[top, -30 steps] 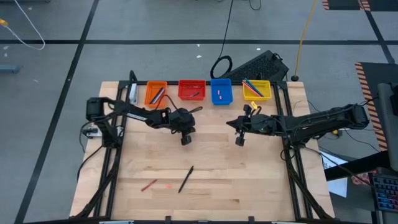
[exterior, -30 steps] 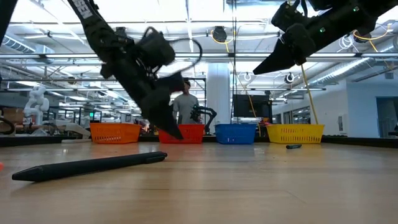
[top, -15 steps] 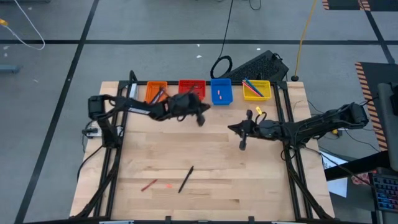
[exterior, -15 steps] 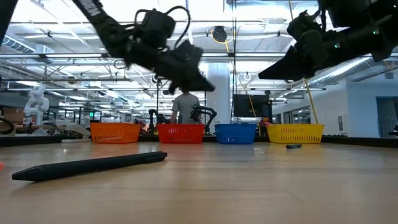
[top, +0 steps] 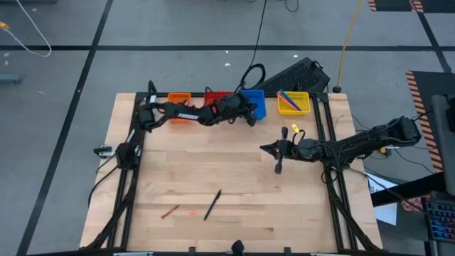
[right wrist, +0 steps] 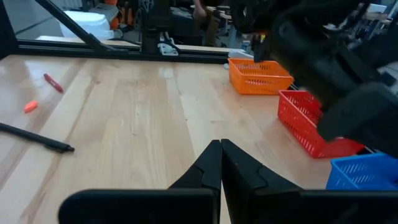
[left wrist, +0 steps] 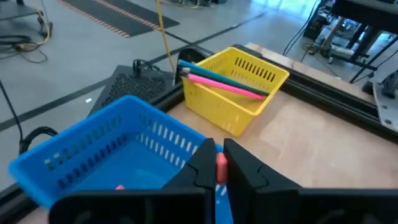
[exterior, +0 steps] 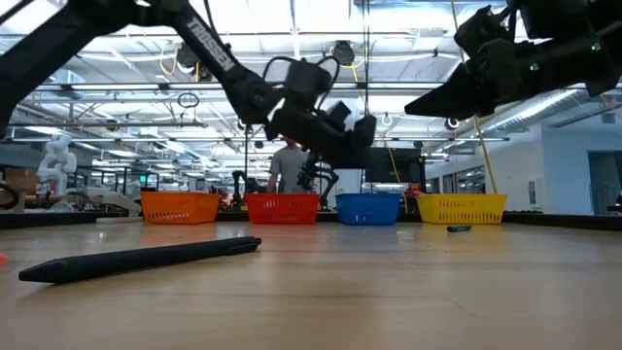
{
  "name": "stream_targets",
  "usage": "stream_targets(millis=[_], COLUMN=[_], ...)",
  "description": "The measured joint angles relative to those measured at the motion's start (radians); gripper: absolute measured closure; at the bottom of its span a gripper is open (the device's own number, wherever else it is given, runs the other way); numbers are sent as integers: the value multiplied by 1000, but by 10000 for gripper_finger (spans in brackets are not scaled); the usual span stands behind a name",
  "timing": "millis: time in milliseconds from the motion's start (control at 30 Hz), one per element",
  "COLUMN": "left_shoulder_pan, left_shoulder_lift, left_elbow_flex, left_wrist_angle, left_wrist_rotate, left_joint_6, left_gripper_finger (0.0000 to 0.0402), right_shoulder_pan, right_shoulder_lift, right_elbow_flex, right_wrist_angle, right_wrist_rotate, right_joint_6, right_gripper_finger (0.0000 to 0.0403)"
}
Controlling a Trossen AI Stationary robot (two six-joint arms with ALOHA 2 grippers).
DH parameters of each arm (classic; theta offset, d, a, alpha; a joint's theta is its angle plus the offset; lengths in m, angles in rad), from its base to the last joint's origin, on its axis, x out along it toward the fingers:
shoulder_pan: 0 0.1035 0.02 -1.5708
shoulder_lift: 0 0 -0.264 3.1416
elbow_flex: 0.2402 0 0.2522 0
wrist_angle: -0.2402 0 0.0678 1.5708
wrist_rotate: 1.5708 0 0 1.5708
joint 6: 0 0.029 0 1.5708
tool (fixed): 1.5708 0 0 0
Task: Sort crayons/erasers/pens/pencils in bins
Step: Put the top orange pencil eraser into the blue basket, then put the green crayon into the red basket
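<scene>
Writing: white lettering is running along the left arm's link in the low view; it appears to read "TROSSEN", partly cut off. No other label is legible.

Landmark: the blue bin (top: 253, 104), sitting in the row of bins along the far edge of the bench (top: 234, 178).

Left gripper (top: 250, 119): reaching over the near edge of the blue bin; its fingers (left wrist: 203, 163) are pinching a small pink-red eraser (left wrist: 221, 167). Another eraser (left wrist: 118, 186) is lying inside the blue bin.

Right gripper (top: 277, 168): hanging above bare wood, nearer the front than the blue bin and to its right; its fingers (right wrist: 211, 165) are pressing together with nothing between them.

Yellow bin (top: 293, 103): standing just right of the blue bin, holding pink and green pencils (left wrist: 227, 82).

Red bin (top: 213, 96) and orange bin (top: 178, 101): standing left of the blue bin, partly covered by the left arm.

Loose items, well in front of the blue bin near the bench's front edge: a black pen (top: 212, 204), a red crayon (top: 169, 211) and an eraser (top: 193, 210) lying between them.

Surface: the bench is showing light wooden planks framed by black rails.

Room: grey floor with dark tape lines; a black perforated panel and cables are lying behind the blue bin; a person (exterior: 289, 173) is standing in the far background under ceiling trusses and lights.
</scene>
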Motion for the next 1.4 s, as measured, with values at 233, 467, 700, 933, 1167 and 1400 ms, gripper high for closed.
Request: stream_targets(millis=[233, 467, 700, 933, 1167, 1400], left_shoulder_pan=[0, 0, 1, 0, -27, -118], left_shoulder_lift=[83, 88, 88, 81, -58, -249], left_elbow_flex=[59, 61, 61, 61, 51, -231], left_wrist_angle=[-29, -24, -26, -29, -144, 33], left_wrist_rotate=[-21, -6, 12, 51, -14, -45], left_joint_6=[-42, -40, -41, -35, 103, 176], left_gripper_finger=[373, 364, 345, 267, 291, 393], right_shoulder_pan=[4, 4, 4, 4, 4, 3], right_shoulder_lift=[0, 0, 0, 0, -17, -56], right_elbow_flex=[0, 0, 1, 2, 12, 210], right_wrist_angle=[7, 8, 8, 8, -58, -624], right_wrist_rotate=[0, 0, 0, 0, 0, 23], right_joint_6=[-5, -6, -6, -6, -6, 0], right_gripper_finger=[403, 403, 403, 403, 403, 403])
